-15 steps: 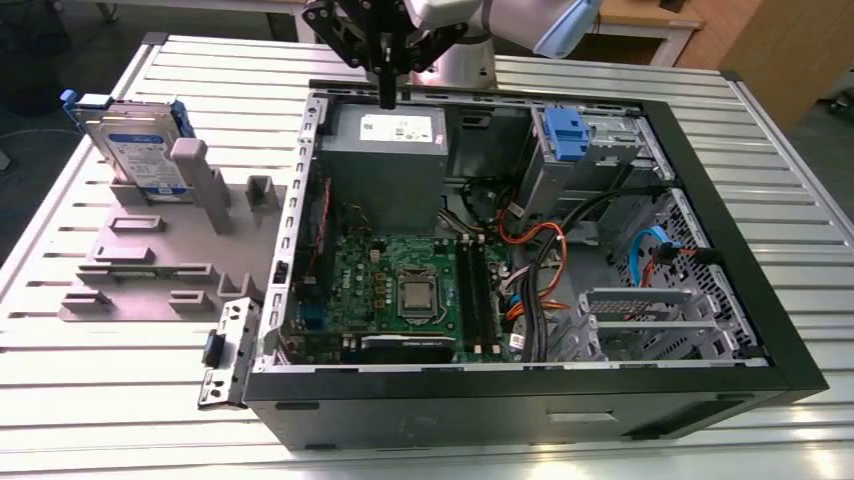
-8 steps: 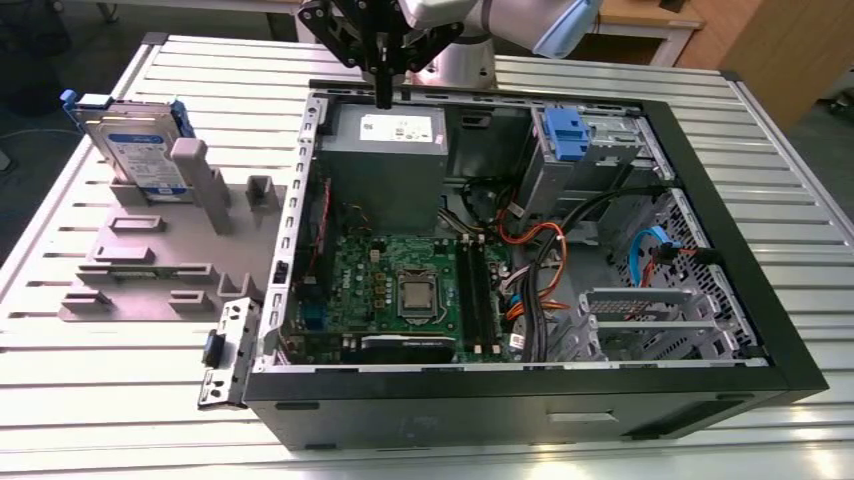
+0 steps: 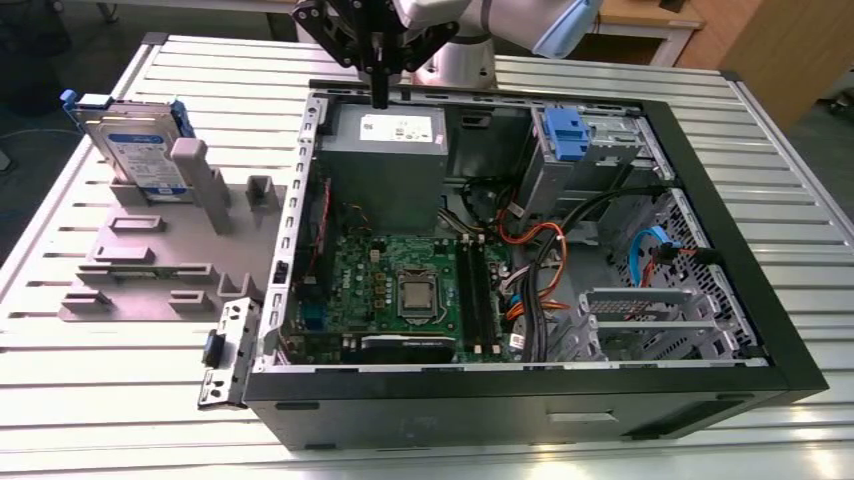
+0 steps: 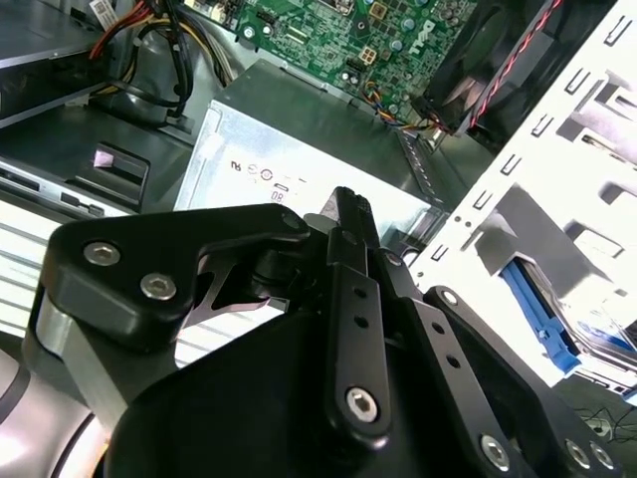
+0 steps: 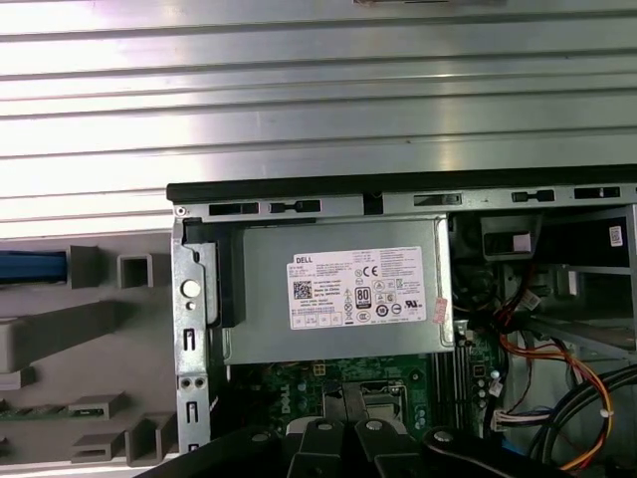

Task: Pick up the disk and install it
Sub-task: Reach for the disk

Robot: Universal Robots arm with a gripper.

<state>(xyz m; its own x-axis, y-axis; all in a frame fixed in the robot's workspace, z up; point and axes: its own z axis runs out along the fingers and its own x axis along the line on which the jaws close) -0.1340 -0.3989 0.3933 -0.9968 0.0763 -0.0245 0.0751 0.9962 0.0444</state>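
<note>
disk [image 3: 134, 148]: at the exterior view's far left; stands on edge in a slot of the grey holder [image 3: 154, 245]; silver body, white-and-blue label facing out, blue carrier round it; nothing touches it
disk's long axis: judged nearer upright than flat, leaning a little; the top edge of the carrier is free
grey holder: lies on the slatted tabletop [image 3: 80, 400], just beside the left wall of the computer case [image 3: 534, 385]
the relation that matters: the disk lies toward the exterior view's left of the end effector [image 3: 380, 97] and lower than it; the two are well apart, with the case wall between them; only one arm is here, so reach is its concern alone
end effector: hangs over the rear of the open case, fingers pointing down; the fingers [image 4: 343, 214] are drawn together into one narrow tip in the second wrist view, with nothing between them
power supply [image 3: 387, 150]: grey box with white label, directly below the fingertips but apart from them; the first wrist view looks straight down on it
motherboard [image 3: 400, 290]: flat in the case floor, nearer the front
blue bracket [image 3: 566, 135]: sits in the drive bay at the case's far right corner, no drive in it
progress: judged at the very start; the pick is not yet made
</note>
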